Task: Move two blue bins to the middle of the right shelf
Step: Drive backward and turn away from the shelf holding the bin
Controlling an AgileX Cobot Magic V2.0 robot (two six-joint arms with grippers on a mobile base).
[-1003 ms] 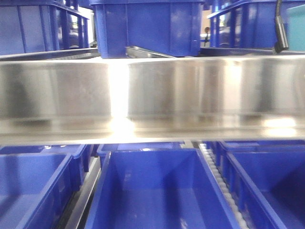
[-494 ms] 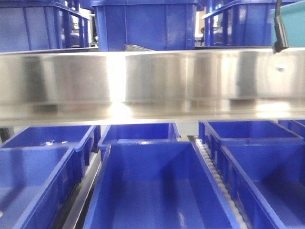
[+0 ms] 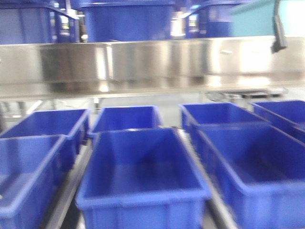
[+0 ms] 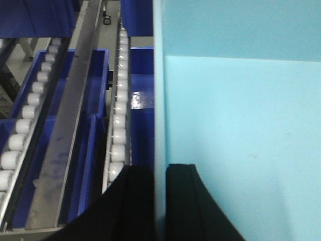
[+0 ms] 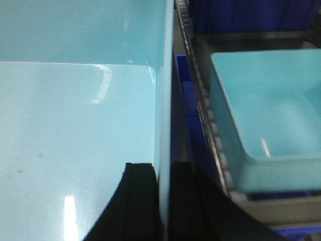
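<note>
Left wrist view: left claw (image 4: 159,173), narrow, black fingers (image 4: 131,201) pinching the left wall of the pale blue bin (image 4: 241,130). Right claw (image 5: 161,170) likewise clamped on the right wall of the pale blue bin (image 5: 75,135). Bin held above roller tracks (image 4: 118,125) and dark blue bins (image 4: 88,95).

Second pale blue bin (image 5: 271,110) sits beside a roller track to the right.

Front view, against a second ago: shelf rail (image 3: 152,62) now higher in frame, lower-tier dark bins (image 3: 143,167) far more exposed, more pale blue showing top right (image 3: 257,19). Black cable (image 3: 278,28) hangs before the rail.
</note>
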